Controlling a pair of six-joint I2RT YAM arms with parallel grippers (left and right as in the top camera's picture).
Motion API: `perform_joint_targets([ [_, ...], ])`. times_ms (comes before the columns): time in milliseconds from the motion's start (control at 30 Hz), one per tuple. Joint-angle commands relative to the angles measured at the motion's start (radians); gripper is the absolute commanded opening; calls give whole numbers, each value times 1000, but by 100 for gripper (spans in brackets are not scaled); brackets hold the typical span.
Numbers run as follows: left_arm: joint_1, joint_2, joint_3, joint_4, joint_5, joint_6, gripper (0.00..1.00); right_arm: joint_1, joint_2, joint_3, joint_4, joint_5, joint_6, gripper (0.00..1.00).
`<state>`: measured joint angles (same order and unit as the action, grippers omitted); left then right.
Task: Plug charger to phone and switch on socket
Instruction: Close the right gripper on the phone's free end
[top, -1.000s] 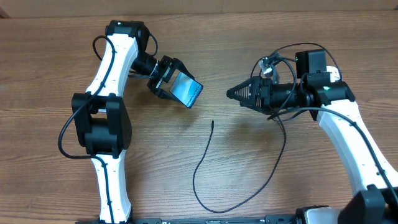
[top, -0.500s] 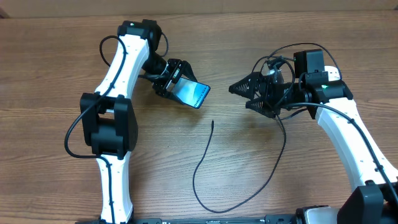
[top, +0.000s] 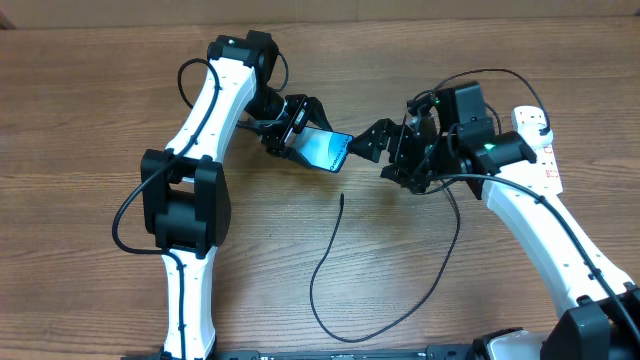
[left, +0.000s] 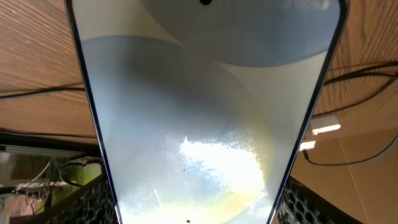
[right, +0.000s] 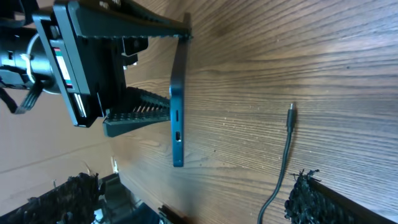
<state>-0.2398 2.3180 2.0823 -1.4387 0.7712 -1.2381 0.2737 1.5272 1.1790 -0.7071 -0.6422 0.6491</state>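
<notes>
Overhead: the left gripper (top: 308, 140) is clamped across the phone (top: 328, 152), holding it up off the wooden table (top: 80, 100) with the lit blue screen tilted up and its free end pointing at the right arm. The right gripper (top: 375, 158) sits just beside that end, jaws spread wide with nothing in them. The charger (top: 330, 240) lies loose on the table, its connector tip (top: 341, 197) below the phone and not touching it. The socket (top: 545, 160) is off to the right, partly hidden behind the right arm.

Left wrist: basically all screen, with the mesh finger pads (left: 81, 202) hugging both long edges. Looks like a solid grip.

Right wrist: phone edge-on, with small slots (right: 176, 135) on the edge that are probably the port. The connector tip lies flat on the wood nearby, well apart from the phone.

How to do it right, probably: the right gripper should take the phone by its free end, then the left one should drop to the cable and pinch it just behind the connector, so the tip sticks out straight and doesn't flop. Then line it up square with the port before pushing, while the right arm holds the phone steady. The socket switch comes after.
</notes>
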Motion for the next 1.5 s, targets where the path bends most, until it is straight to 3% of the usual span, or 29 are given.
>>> perform_joint_targets([
  [0, -22, 2, 28, 0, 68, -44, 4, 42, -4, 20, 19, 94, 40, 100],
  [367, -63, 2, 28, 5, 122, -53, 4, 92, 1, 20, 23, 220, 88, 100],
  [767, -98, 2, 28, 26, 172, -53, 4, 92, 36, 19, 22, 223, 88, 99],
  [1467, -128, 2, 28, 41, 172, -60, 4, 92, 37, 19, 16, 239, 87, 62],
])
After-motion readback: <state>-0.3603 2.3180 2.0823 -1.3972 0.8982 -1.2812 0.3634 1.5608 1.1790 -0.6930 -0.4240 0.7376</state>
